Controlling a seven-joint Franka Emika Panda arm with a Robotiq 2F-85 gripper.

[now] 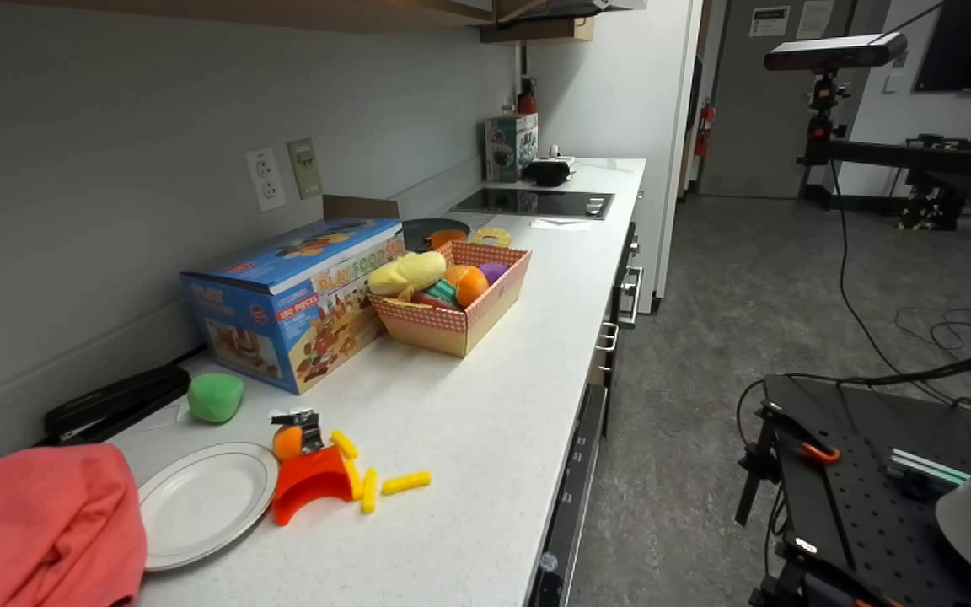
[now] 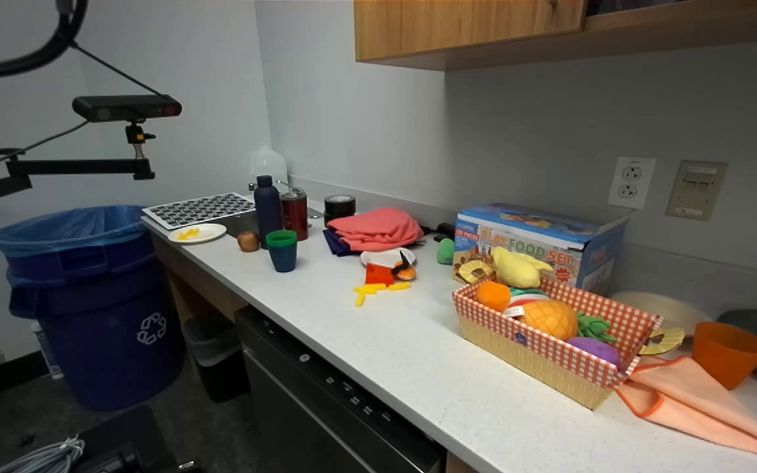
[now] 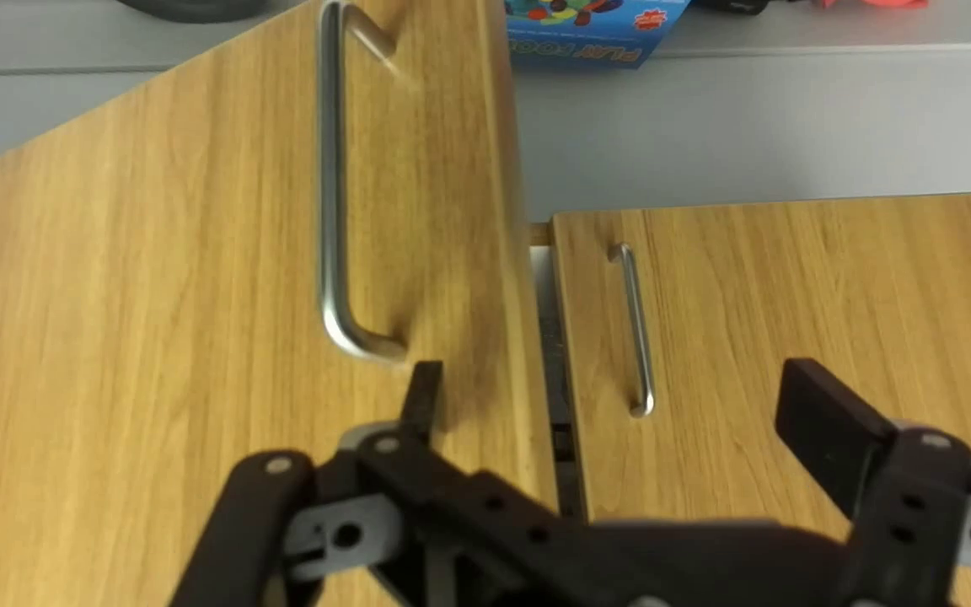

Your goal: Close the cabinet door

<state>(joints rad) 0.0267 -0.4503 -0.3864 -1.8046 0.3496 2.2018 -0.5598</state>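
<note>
1. In the wrist view, the cabinet door [image 3: 157, 295] is standing open at the left, partly behind the pincer [image 3: 612, 388].
2. The pincer is showing its two fingers [image 3: 831, 438] spread wide; one is overlapping the door's face below the handle [image 3: 332, 177], and the door's free edge is appearing between them. Whether they are touching it, I cannot tell.
3. The door is showing smooth light-brown wood with straight grain; its metal handle is shining, a rounded bar bent at both ends.
4. Beside it, a second door [image 3: 738, 337] of similar wood is carrying a metal pull [image 3: 639, 329]; a narrow dark gap is separating the two.
5. In both exterior views, the white desk [image 1: 485, 421] is carrying a printed cardboard box [image 1: 334, 312], a basket [image 2: 523, 358] with checked rim and a softly folded coral cloth [image 1: 47, 514].
</note>
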